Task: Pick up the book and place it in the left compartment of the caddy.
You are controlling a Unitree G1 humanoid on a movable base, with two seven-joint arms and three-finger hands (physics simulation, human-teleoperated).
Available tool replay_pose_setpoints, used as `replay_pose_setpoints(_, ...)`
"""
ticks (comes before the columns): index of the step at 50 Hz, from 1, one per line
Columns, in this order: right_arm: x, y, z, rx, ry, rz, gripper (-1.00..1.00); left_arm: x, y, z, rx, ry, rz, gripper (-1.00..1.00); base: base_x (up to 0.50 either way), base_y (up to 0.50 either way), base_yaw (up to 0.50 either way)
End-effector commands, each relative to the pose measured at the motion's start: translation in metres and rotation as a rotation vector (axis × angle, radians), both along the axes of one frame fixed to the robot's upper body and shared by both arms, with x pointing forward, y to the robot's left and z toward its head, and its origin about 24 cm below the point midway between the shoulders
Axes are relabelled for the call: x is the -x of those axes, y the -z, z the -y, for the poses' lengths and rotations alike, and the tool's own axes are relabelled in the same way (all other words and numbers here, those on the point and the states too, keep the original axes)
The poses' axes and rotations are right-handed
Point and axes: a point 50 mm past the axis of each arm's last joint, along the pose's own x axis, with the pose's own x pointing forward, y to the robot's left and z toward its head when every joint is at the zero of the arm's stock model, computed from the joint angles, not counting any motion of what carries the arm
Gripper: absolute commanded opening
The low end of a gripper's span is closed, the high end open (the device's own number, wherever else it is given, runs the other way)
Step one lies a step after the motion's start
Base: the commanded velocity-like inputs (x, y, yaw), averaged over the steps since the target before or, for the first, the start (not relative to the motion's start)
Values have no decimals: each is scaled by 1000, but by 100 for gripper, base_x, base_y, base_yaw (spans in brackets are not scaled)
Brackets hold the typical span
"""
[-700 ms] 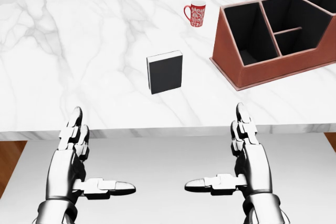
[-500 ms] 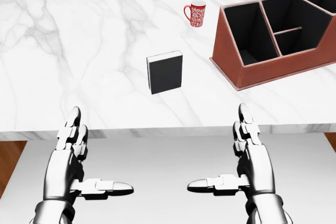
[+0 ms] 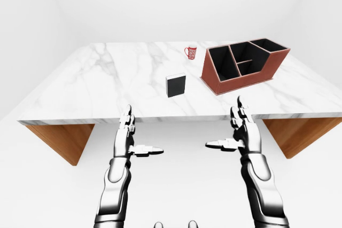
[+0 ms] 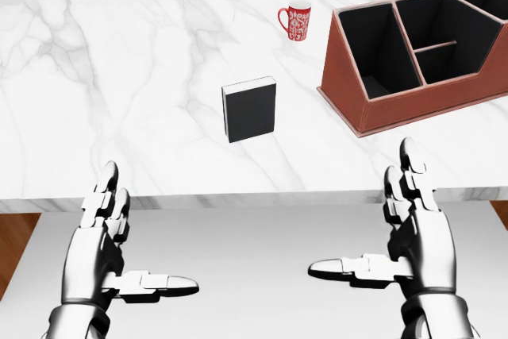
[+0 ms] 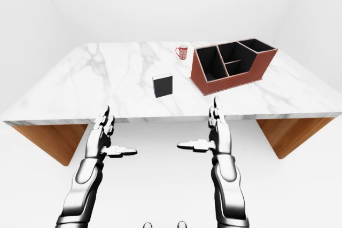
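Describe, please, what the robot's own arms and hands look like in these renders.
Both arms are white with darker, near-black joints and shadowed undersides. The left hand and right hand each have four segmented fingers and a thumb built of short blocky links with rounded tips. The forearms are smooth and tapered. No cables, sleeves or markings show.
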Motion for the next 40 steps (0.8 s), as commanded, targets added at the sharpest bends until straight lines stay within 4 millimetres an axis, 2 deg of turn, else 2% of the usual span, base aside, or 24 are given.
replay_pose_setpoints(1,16,-40,18,-15,49,175,100,1,-1,0,-1,-6,4,100,0,0,0)
replay_pose_setpoints(5,20,-39,30,-16,84,169,100,0,-1,0,-6,-7,4,100,0,0,0)
replay_pose_setpoints(10,28,-51,41,45,131,214,100,1,-2,0,-8,-7,10,100,0,0,0)
replay_pose_setpoints(21,46,-75,60,41,186,326,100,-2,2,-2,-20,-23,19,100,0,0,0)
replay_pose_setpoints(32,61,-63,102,-14,309,289,100,-9,14,-4,-20,-21,-21,100,0,0,0)
replay_pose_setpoints(40,71,-66,116,-28,351,310,100,-10,16,-5,-14,-18,-31,100,0,0,0)
